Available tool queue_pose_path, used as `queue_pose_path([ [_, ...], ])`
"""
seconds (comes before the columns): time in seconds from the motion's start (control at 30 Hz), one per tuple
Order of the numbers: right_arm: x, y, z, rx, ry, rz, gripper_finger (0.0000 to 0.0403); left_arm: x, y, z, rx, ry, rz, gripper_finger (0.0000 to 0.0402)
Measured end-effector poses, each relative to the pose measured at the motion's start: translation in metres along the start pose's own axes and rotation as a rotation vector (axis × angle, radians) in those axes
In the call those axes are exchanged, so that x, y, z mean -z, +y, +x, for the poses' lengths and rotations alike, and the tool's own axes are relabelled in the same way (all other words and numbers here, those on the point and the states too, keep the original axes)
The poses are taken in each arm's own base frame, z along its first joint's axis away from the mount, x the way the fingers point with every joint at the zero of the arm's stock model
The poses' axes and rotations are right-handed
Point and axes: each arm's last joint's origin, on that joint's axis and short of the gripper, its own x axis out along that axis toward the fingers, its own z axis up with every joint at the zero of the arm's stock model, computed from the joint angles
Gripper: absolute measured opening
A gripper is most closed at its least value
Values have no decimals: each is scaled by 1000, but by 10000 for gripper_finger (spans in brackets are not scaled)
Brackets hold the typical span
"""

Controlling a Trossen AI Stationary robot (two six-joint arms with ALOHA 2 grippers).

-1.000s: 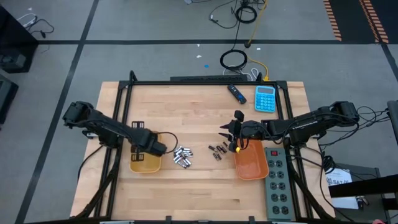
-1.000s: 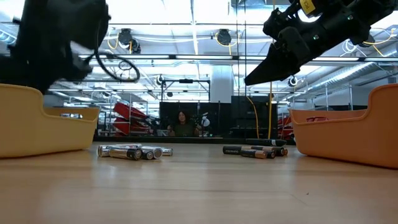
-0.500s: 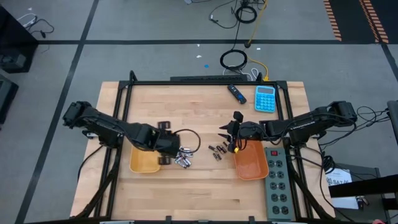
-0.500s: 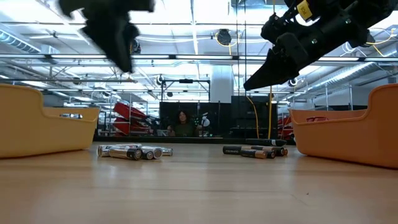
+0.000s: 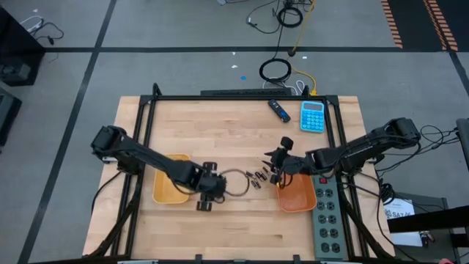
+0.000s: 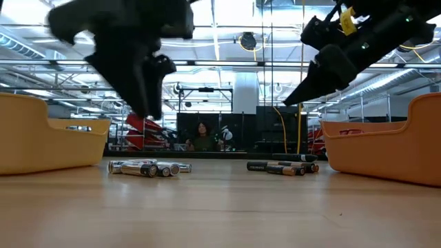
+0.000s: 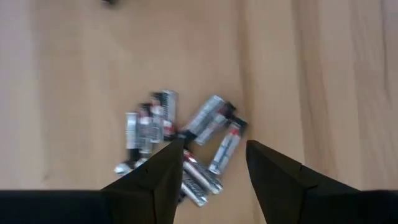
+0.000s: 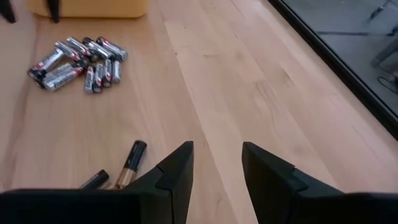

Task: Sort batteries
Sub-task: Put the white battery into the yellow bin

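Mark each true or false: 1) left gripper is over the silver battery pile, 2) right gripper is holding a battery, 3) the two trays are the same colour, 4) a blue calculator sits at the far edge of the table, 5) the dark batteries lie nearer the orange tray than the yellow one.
1) True. The left gripper hangs open above the silver batteries.
2) False. The right gripper is open with nothing between its fingers; the dark batteries lie on the table.
3) False. One is a yellow tray, the other an orange tray.
4) True. The blue calculator sits at the far edge.
5) True. The dark batteries lie just beside the orange tray.
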Motion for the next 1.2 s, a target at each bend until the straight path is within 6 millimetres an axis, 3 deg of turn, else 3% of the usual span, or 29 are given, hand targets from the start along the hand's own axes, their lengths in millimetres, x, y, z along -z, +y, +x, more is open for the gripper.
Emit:
queue_pose_path([
  [0.23, 1, 6, -4, -20, -10, 18, 130, 5, -21, 21, -83, 51, 174, 187],
  [0.43, 1, 8, -5, -5, -20, 25, 130, 7, -29, 33, -64, 70, 207, 187],
  [0.87, 1, 8, -5, -8, -18, 32, 130, 6, -28, 41, -30, 82, 197, 186],
  [1.2, 1, 10, -6, -17, -19, 27, 130, 9, -29, 60, -12, 140, 200, 183],
])
